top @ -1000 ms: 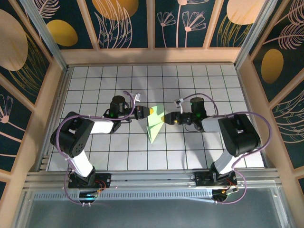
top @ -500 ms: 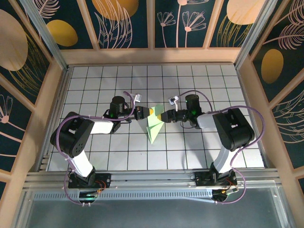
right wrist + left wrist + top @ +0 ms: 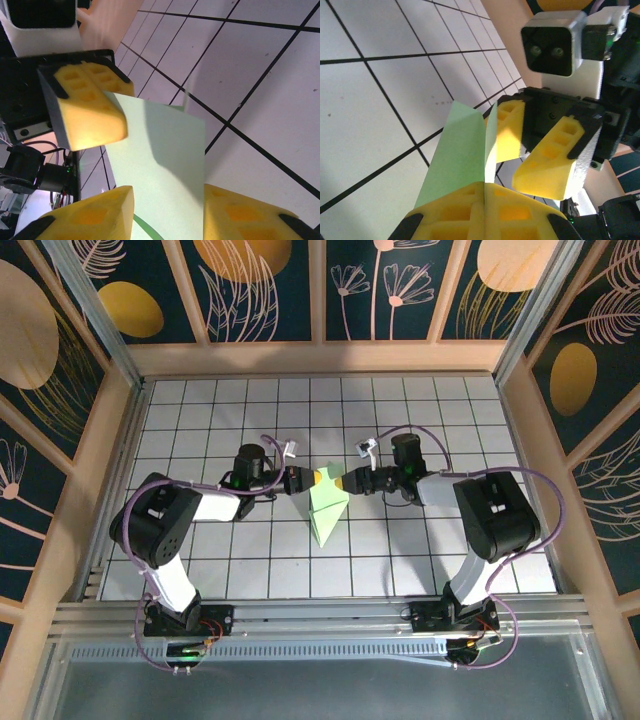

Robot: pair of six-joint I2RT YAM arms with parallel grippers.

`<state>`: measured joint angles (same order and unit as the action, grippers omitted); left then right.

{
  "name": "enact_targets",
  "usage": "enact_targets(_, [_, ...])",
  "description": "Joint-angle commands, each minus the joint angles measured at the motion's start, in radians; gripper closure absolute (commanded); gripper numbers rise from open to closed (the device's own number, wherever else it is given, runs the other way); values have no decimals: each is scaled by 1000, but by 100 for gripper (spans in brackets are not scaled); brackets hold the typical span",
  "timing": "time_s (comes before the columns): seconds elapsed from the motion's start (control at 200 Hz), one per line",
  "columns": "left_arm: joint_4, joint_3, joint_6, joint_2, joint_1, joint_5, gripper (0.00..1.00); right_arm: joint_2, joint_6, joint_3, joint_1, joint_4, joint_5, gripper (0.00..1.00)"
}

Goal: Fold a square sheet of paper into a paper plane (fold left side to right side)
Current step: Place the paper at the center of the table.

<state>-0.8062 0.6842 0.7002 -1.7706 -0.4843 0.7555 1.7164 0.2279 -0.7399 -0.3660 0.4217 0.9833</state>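
Already the sheet of paper [image 3: 325, 508] was a creased, pointed wedge, with further folds seemingly left. The left gripper [image 3: 312, 477] pinched its top corner, while the right gripper [image 3: 344, 483] straddled it, jaws apart.

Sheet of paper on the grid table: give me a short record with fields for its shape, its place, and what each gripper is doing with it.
item: sheet of paper, pale green
shape: folded wedge, point toward the arm bases
place: middle of the table, between the two grippers
left gripper: shut on the wide far end of the paper
right gripper: jaws apart, the paper's edge between them
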Motion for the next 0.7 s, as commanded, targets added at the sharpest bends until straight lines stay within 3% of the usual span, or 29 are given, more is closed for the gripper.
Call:
enact_targets(0.0, [-8, -13, -29, -23, 1, 3, 100, -36, -39, -32, 7, -50, -20, 65])
enact_targets(0.075, [-26, -18, -19, -33, 1, 5, 100, -30, -34, -37, 8, -50, -21, 69])
enact_targets(0.24, [-47, -26, -8, -40, 1, 10, 99, -12, -25, -46, 6, -57, -43, 86])
enact_targets(0.34, [-28, -31, -22, -21, 1, -18, 84, -6, -5, -50, 5, -64, -64, 100])
enact_targets(0.581, [172, -33, -130, 122, 1, -233, 45, -2, 117, -53, -4, -111, -149, 100])
enact_targets(0.696, [284, -32, -183, 208, -5, -346, 43, 3, 166, -68, -13, -156, -179, 100])
